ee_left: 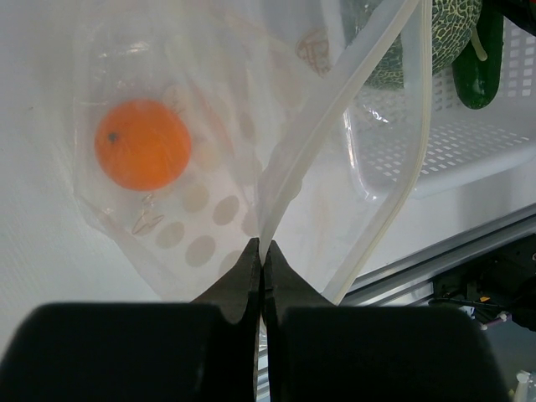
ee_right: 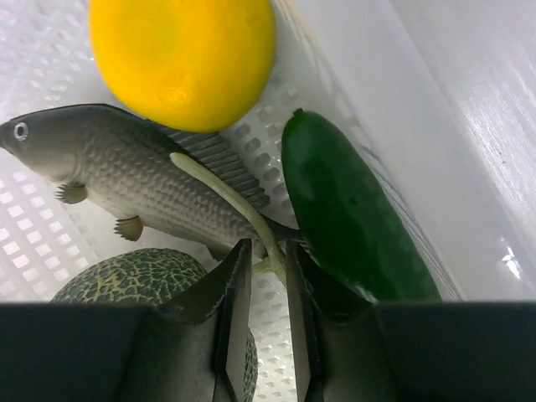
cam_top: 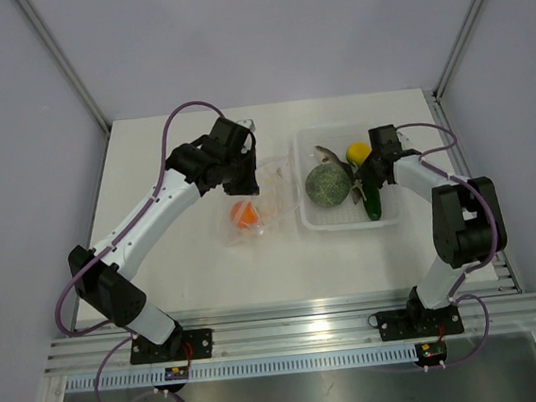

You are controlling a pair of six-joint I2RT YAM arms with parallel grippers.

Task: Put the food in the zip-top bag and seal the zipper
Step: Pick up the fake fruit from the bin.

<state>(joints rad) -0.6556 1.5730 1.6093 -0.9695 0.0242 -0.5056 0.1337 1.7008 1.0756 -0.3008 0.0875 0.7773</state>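
Note:
The zip-top bag (cam_top: 253, 198) lies left of the tray with the orange ball (cam_top: 244, 214) inside it. My left gripper (cam_top: 239, 172) is shut on the bag's mouth edge. In the left wrist view the fingertips (ee_left: 251, 266) pinch the film where the whitish zipper (ee_left: 335, 109) begins, and the mouth is lifted open above the orange ball (ee_left: 142, 144). My right gripper (ee_right: 268, 255) is down in the tray, its jaws a narrow gap apart around the speckled green ball's pale stem (ee_right: 224, 194), between that ball (ee_right: 126, 275) and the cucumber (ee_right: 352, 213). The fish (ee_right: 126, 180) and lemon (ee_right: 184, 54) lie beyond.
The rigid clear tray (cam_top: 319, 223) stands at the right and holds the green ball (cam_top: 328, 185), lemon (cam_top: 358, 152), fish (cam_top: 328, 152) and cucumber (cam_top: 374, 208). Its wall (ee_left: 444, 159) is close to the right of the bag's mouth. The table's near edge has metal rails (cam_top: 290, 327).

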